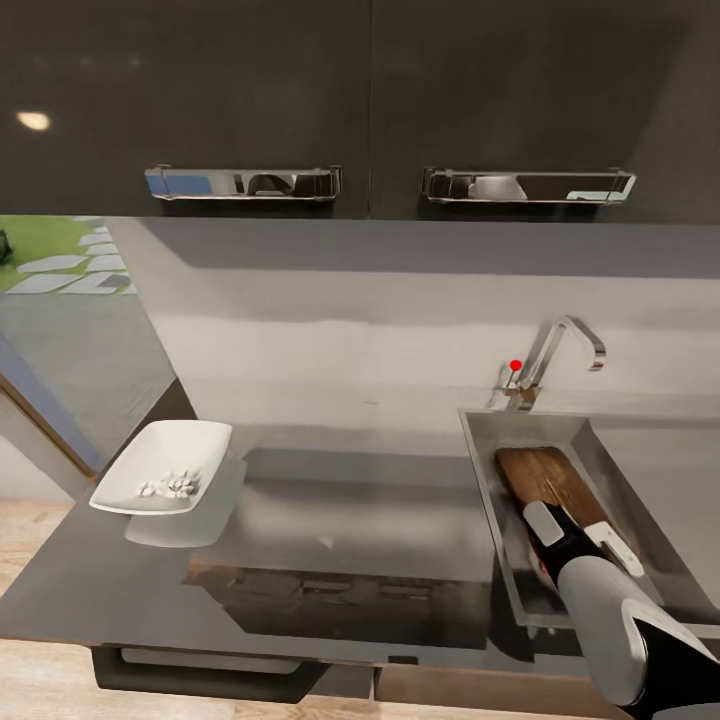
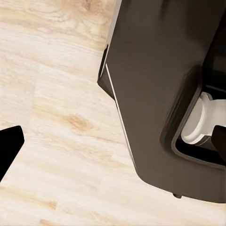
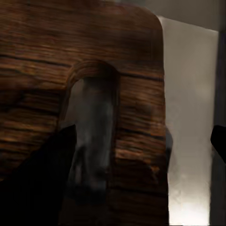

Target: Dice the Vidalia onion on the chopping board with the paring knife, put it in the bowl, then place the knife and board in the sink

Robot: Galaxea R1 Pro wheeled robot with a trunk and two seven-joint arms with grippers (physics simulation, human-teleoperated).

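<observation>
Last step: our right gripper (image 1: 580, 520) is in the sink (image 1: 487, 470), over the board (image 1: 540, 478) lying along its basin; grip unclear. Diced onion (image 1: 168, 487) lies in the bowl (image 1: 200, 440). Next, we let go and lift out.

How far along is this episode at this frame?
Nearly finished. Done: white diced pieces lie in the bowl. In hand: the right gripper is on the chopping board, already inside the sink. Left: releasing the board; I cannot make out the paring knife.
</observation>
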